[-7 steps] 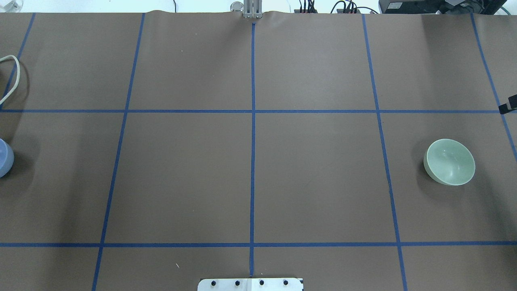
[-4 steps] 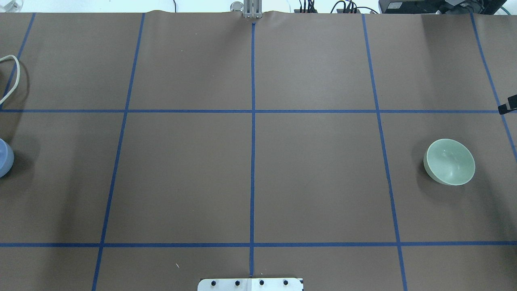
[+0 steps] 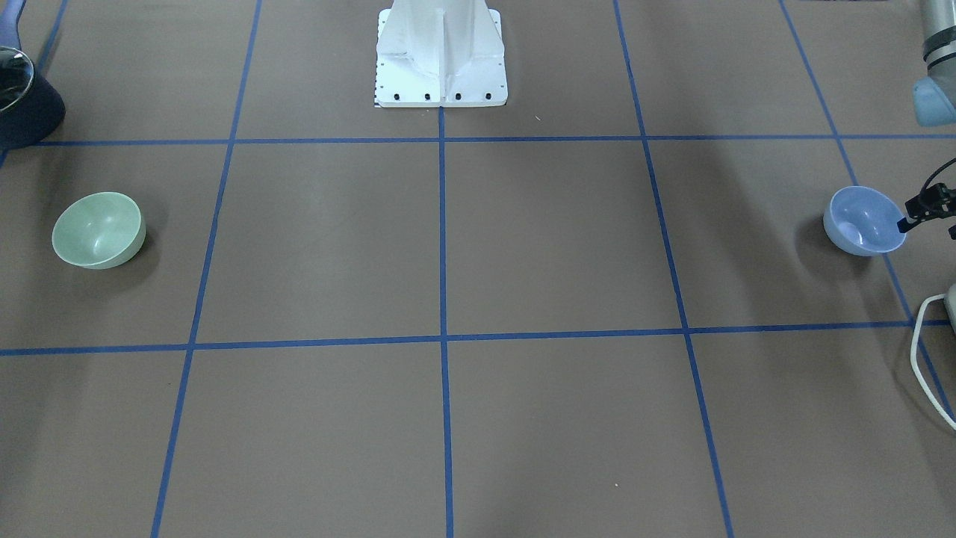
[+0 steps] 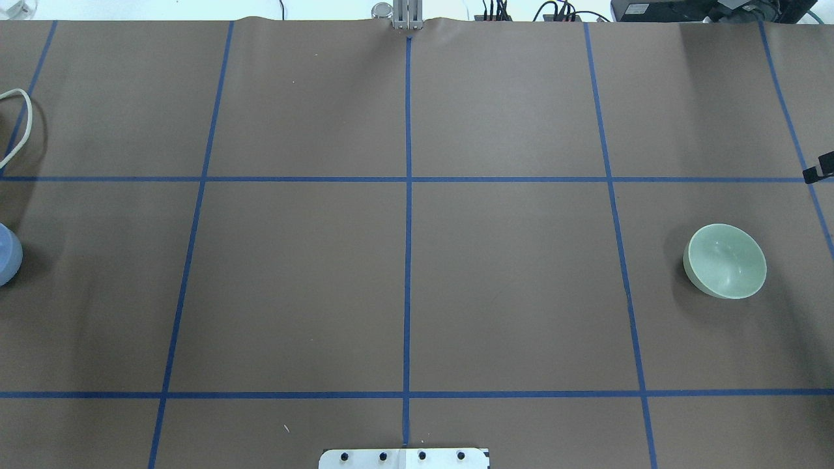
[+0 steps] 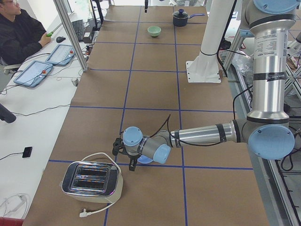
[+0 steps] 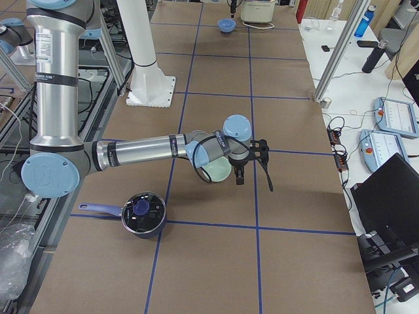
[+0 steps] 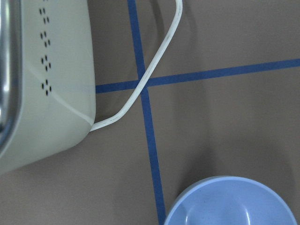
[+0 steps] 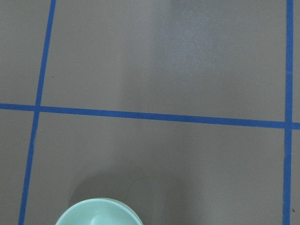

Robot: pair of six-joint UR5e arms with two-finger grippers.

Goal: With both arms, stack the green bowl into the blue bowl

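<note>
Starting at the left edge of the counter [image 4: 508,280]: a cream and chrome toaster [image 5: 91,183] sits near that end's far corner, with its white cord [image 4: 23,120] looped across the blue tape lines. Just beside it is the blue bowl [image 3: 863,220], upright and close to the left edge. The left arm [image 5: 202,134] reaches low over it, and the left gripper [image 5: 124,159] hangs at the bowl's outer rim. Its jaws are open, and they're not touching it.

In the middle of the robot-side edge is the white pedestal [image 3: 441,56]. There's lettering on the arm's silver tube, way too small to read.

Over by the right edge, the green bowl [image 4: 724,260] sits upright, well apart from the blue one. The right arm [image 6: 137,152] stretches out with the right gripper [image 6: 252,167] just beside it, and again the jaws are open. A dark lidded pot [image 6: 143,214] sits near the right robot-side corner.
</note>
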